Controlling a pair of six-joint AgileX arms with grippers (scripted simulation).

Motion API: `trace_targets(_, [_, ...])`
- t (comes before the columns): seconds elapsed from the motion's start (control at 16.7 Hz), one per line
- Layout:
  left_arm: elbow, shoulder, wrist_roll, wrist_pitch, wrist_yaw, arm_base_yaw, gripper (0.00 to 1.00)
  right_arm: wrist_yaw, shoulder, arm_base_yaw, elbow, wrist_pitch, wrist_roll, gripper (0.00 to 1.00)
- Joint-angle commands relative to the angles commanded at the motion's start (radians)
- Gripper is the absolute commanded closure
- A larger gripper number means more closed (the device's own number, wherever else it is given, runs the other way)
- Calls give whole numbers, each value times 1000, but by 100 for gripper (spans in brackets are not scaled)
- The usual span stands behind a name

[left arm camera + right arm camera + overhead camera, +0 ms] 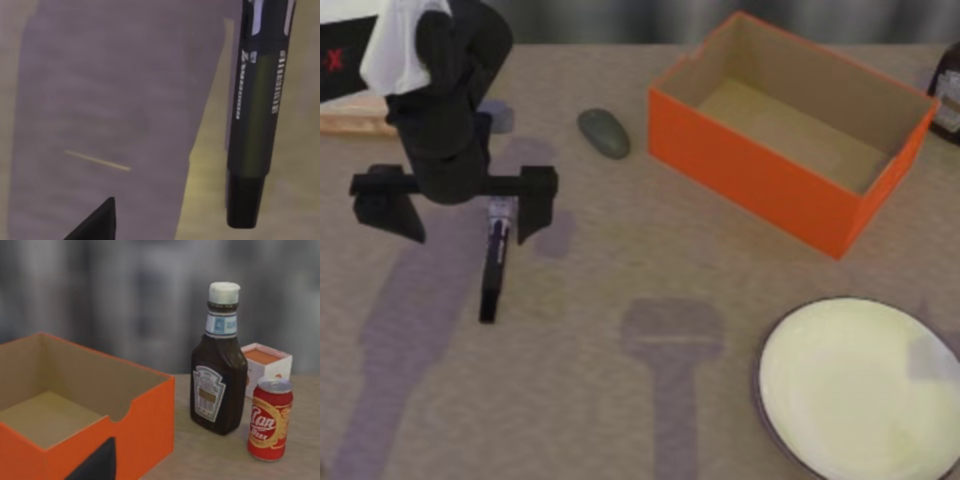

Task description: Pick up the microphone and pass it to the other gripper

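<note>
The microphone (494, 262) is a slim black stick lying flat on the table at the left, its silver-grey head pointing to the far edge. My left gripper (460, 215) hangs open above that head end. Its fingers (535, 205) are spread wide, and the head lies between them, nearer the one on the right. The left wrist view shows the microphone's black body (252, 115) with white lettering, beside one fingertip (102, 220). My right gripper (142, 460) is outside the top view and shows only one fingertip (97, 462) in its wrist view, close to the orange box.
An open orange box (760, 180) stands at the back right. A grey-green pebble (604, 133) lies left of it, and a white plate (860, 390) sits at the front right. Beyond the box are a sauce bottle (218, 375), a red can (269, 420) and a small carton (265, 365).
</note>
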Motion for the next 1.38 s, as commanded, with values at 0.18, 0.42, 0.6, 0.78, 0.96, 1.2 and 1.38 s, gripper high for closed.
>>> trace_targets(0.18, [5,6,-1,-3,0,-1,0,0,0,0,0,0,0,0])
trace_targets(0.42, [-6,13,2,16,0,4,0,0,0,0,0,0,0,0])
trace_targets(0.6, [-48,65,7,110,1,6,0,0,0,0,0,0,0,0])
trace_targets(0.78, [-104,135,12,242,2,10,0,0,0,0,0,0,0,0])
trace_targets(0.96, [-142,183,16,325,2,13,0,0,0,0,0,0,0,0])
trace_targets(1.2, [-145,187,16,331,2,14,0,0,0,0,0,0,0,0])
trace_targets(1.38, [-145,187,16,331,2,14,23,0,0,0,0,0,0,0])
